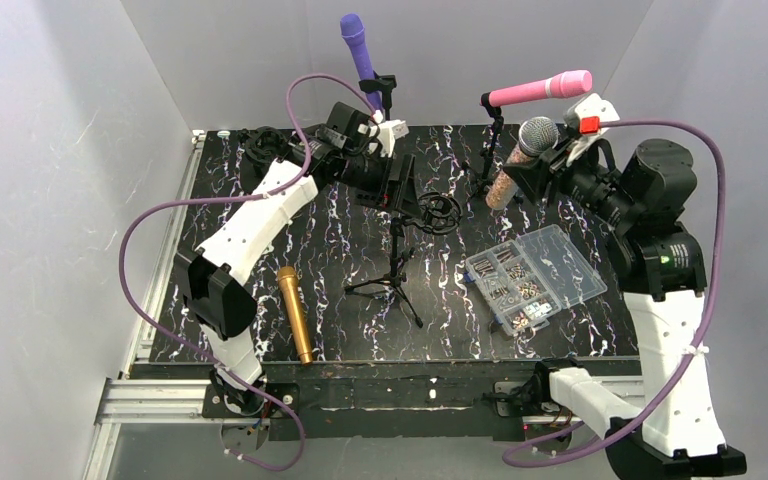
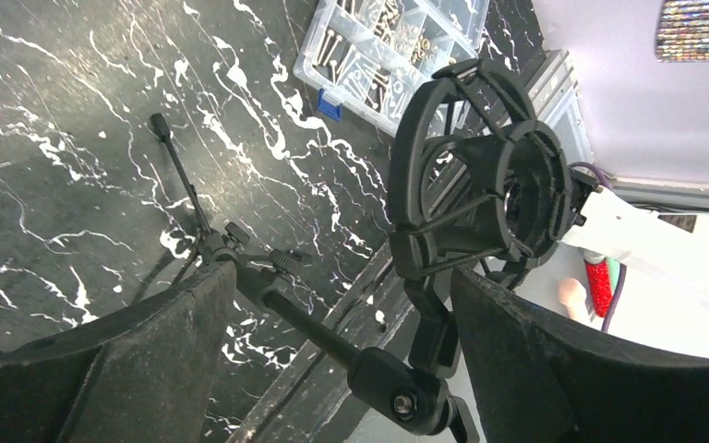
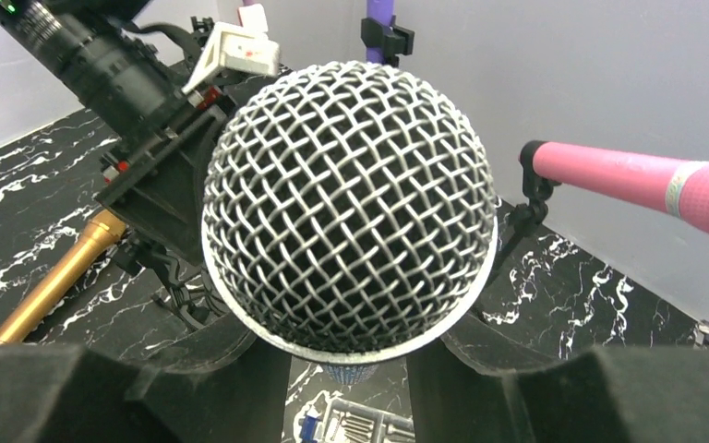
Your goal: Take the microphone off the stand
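Right arm raised, right end effector (image 3: 349,369) pinching silver-grille microphone (image 3: 349,198). Left arm extended, left end effector (image 2: 342,295) spread, straddling shock-mount stand (image 2: 425,318).

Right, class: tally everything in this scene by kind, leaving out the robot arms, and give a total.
Microphones: 4 (purple, pink, gold, silver-headed)
Stands: 3 (purple's stand, pink's stand, shock-mount stand)
Clear parts box: 1
Black bundle: 1
Total: 9
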